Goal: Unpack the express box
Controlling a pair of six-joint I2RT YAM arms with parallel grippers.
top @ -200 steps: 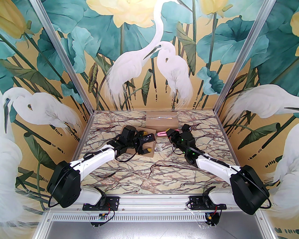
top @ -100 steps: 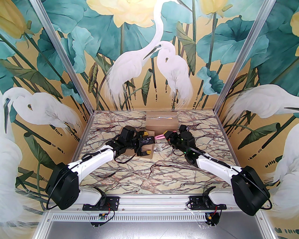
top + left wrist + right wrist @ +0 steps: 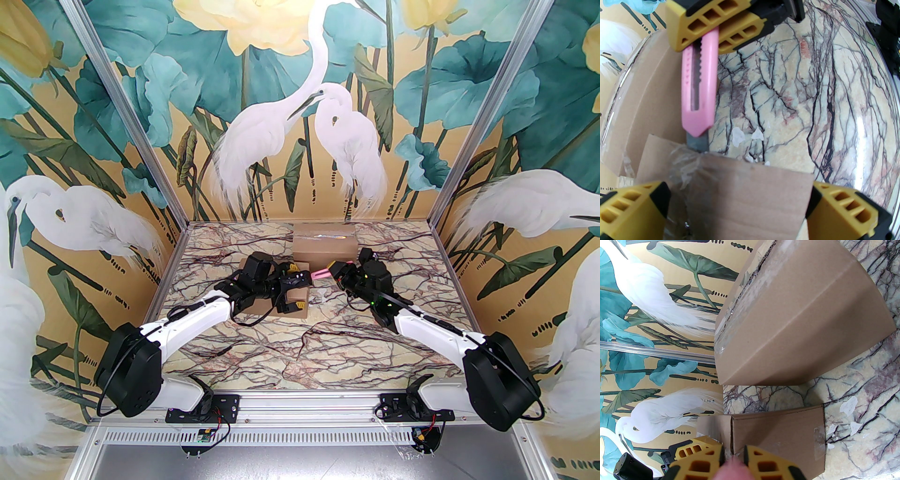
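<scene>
Since a second ago my right gripper [image 3: 334, 270] has brought the pink knife [image 3: 699, 86] leftward to the small box [image 3: 778, 434], jaws clamped on its handle. The blade [image 3: 697, 143] tip now meets the crinkled tape [image 3: 680, 159] at the box edge. My left gripper [image 3: 295, 288] holds the box between its wide-set jaws. The box sits mid-table [image 3: 300, 347], in front of a bigger box [image 3: 323, 243]. Judgement: the cut is about to start, and the box is braced for it.
</scene>
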